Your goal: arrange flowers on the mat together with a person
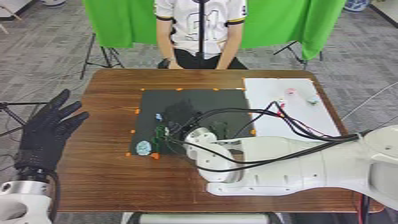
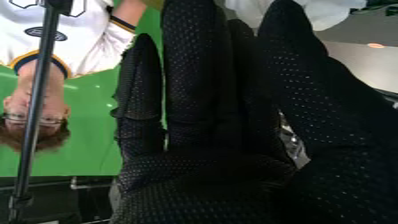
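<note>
Nearest, at the robot's side, the tabletop (image 1: pixel 98 165) has its edge below the right arm (image 1: pixel 275 157), which crosses from the right to the black mat (image 1: pixel 222 100). The left hand (image 1: pixel 43 137) is over the left edge of the tabletop with its fingers straight and spread, well apart from the mat.

A pale blue flower (image 1: pixel 144 147) lies at the black mat's near left corner, with green stems (image 1: pixel 161 134) just beyond it. The right hand (image 2: pixel 204 180) is over this mat, its fingers straight and its thumb set apart from them. White petals (image 2: pixel 330 12) and green leaves (image 2: pixel 380 6) show by its fingertips in the wrist view; whether the hand touches them I cannot tell.

Farther off, on the white mat (image 1: pixel 266 87), a pink flower (image 1: pixel 290 91) and a pale one (image 1: pixel 313 100) lie toward its far right part.

The step in hand looks like laying out flowers on the black mat. Next, the hand likely needs to settle or clear the bloom near it, then lift before going across. Room is tight by the near left corner and freer toward the far edge; the loose cables could drag over low stems
</note>
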